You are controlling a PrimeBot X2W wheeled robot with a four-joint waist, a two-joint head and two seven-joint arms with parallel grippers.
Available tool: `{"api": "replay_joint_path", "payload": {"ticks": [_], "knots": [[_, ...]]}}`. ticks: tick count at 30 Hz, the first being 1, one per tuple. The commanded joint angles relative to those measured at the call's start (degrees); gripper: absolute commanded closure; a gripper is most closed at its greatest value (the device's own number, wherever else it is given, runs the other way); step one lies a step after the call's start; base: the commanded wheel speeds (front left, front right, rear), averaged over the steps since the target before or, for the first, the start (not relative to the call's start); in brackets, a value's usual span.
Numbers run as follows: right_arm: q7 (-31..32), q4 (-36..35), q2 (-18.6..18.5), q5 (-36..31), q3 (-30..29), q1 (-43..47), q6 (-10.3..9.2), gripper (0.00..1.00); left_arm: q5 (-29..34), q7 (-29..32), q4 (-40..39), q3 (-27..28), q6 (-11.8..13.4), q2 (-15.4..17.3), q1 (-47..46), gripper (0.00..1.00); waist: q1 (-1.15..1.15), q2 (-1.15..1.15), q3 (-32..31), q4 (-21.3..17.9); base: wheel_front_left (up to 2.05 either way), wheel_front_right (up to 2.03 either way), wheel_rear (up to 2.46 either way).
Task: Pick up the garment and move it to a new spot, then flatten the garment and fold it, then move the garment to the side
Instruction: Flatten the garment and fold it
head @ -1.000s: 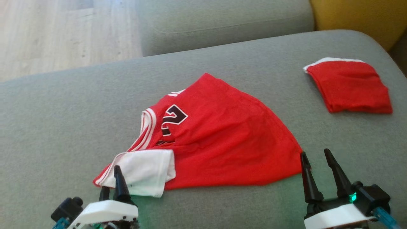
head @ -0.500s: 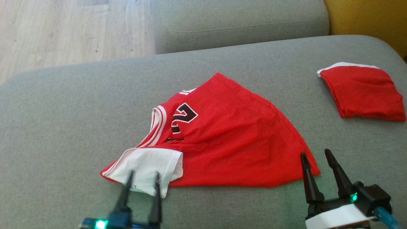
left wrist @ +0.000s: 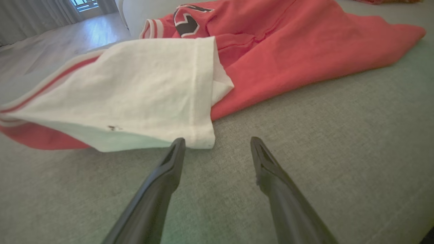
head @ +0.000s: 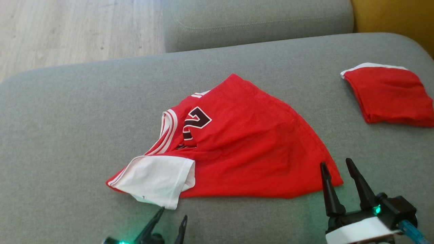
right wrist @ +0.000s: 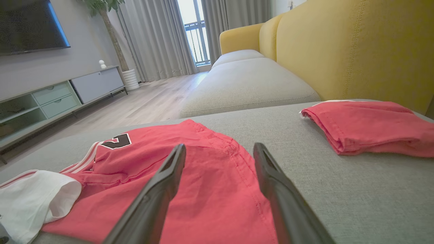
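The garment is a red jersey with a dark number and a white sleeve, lying crumpled on the grey sofa cushion. My left gripper is open just in front of the sleeve's near corner, holding nothing. In the left wrist view the left gripper has its left fingertip beside the white sleeve, apart from the red cloth. My right gripper is open at the garment's right corner. From the right wrist the right gripper hovers above the red fabric.
A folded red garment lies at the cushion's far right, also seen as the folded piece. A second grey cushion sits behind, a yellow backrest at the right, wooden floor beyond the left edge.
My left gripper opened slightly wider, moved away from the white sleeve and drew back toward me. The right gripper stayed put. The camera shifted slightly.
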Motion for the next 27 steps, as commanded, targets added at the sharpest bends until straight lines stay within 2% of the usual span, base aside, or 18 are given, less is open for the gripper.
{"api": "replay_joint_path", "payload": {"ticks": [1, 10, 11, 12, 14, 15, 17, 18, 19, 21, 23, 24, 25, 27], "knots": [[-0.6, -2.0, -1.0, 0.3, 1.5, -2.0, -0.04, 0.00, 0.6, -0.7, -1.1, 1.4, 0.1, 0.2, -3.6, 0.00, 0.00, 0.00, 0.3, -0.1, 0.00, 0.00, 0.00], [-0.6, -2.2, -1.3, 0.3, 1.2, -2.6, -0.04, 0.00, 1.3, -0.7, 2.0, 1.5, 0.0, -0.3, -6.8, 0.00, 0.00, 0.00, 1.8, -0.5, 0.00, 0.00, 0.00], [-0.6, -2.2, -1.3, 0.3, 1.3, -2.7, -0.04, 0.00, 0.9, -0.7, 2.8, 1.8, 0.0, -0.4, -6.9, 0.15, 0.00, 0.00, 1.8, -0.7, 0.00, 0.00, 0.00], [-0.6, -2.1, -1.3, 0.2, 1.3, -2.8, -0.04, 0.00, 0.5, -0.7, 3.5, 2.1, -0.2, -0.7, -7.0, 0.23, 0.00, 0.00, 1.9, -0.7, 0.00, 0.00, 0.00], [-0.6, -2.1, -1.3, 0.1, 1.3, -3.0, -0.04, 0.00, -0.4, -0.7, 4.3, 2.7, -0.4, -1.2, -7.2, 0.52, 0.00, 0.00, 1.9, -0.9, 0.00, 0.00, 0.00], [-0.6, -2.1, -1.3, 0.1, 1.3, -3.0, -0.04, 0.00, -0.7, -0.7, 4.6, 2.9, -0.4, -1.4, -7.2, 0.58, 0.00, 0.00, 1.9, -0.9, 0.00, 0.00, 0.00], [-0.6, -2.1, -1.2, 0.1, 1.3, -3.0, -0.04, 0.00, -1.5, -0.7, 5.2, 3.4, -0.6, -1.8, -7.1, 0.64, 0.00, 0.00, 1.8, -1.0, 0.00, 0.00, 0.00], [-0.6, -2.1, -1.2, 0.1, 1.2, -3.0, -0.04, 0.00, -1.7, -0.7, 5.3, 3.6, -0.6, -1.9, -7.1, 0.71, 0.00, 0.00, 1.8, -1.0, 0.00, 0.00, 0.00], [-0.6, -2.1, -1.2, 0.1, 1.2, -3.0, -0.04, 0.00, -1.9, -0.7, 5.5, 3.7, -0.8, -2.1, -7.1, 0.74, 0.00, 0.00, 1.7, -1.0, 0.00, 0.00, 0.00], [-0.6, -2.0, -1.1, 0.2, 1.3, -2.9, -0.04, 0.00, -2.2, -0.7, 6.3, 3.8, -1.0, -2.2, -7.1, 0.73, 0.00, 0.00, 1.5, -1.0, 0.00, 0.00, 0.00], [-0.6, -2.0, -1.1, 0.2, 1.4, -2.8, -0.04, 0.00, -2.6, -0.7, 7.6, 3.9, -1.4, -2.4, -7.2, 0.78, 0.00, 0.00, 1.4, -1.0, 0.00, 0.00, 0.00], [-0.6, -2.0, -1.1, 0.3, 1.4, -2.8, -0.04, 0.00, -2.8, -0.7, 8.3, 4.0, -1.7, -2.5, -7.4, 0.95, 0.00, 0.00, 1.3, -1.0, 0.00, 0.00, 0.00], [-0.6, -2.0, -1.1, 0.3, 1.4, -2.7, -0.04, 0.00, -2.9, -0.7, 8.8, 4.0, -1.9, -2.5, -7.6, 1.00, 0.00, 0.00, 1.2, -1.0, 0.00, 0.00, 0.00], [-0.6, -2.0, -1.0, 0.2, 1.5, -2.7, -0.04, 0.00, -3.2, -0.7, 9.3, 4.3, -2.1, -2.5, -7.9, 1.00, 0.00, 0.00, 1.0, -1.0, 0.00, 0.00, 0.00]]}}
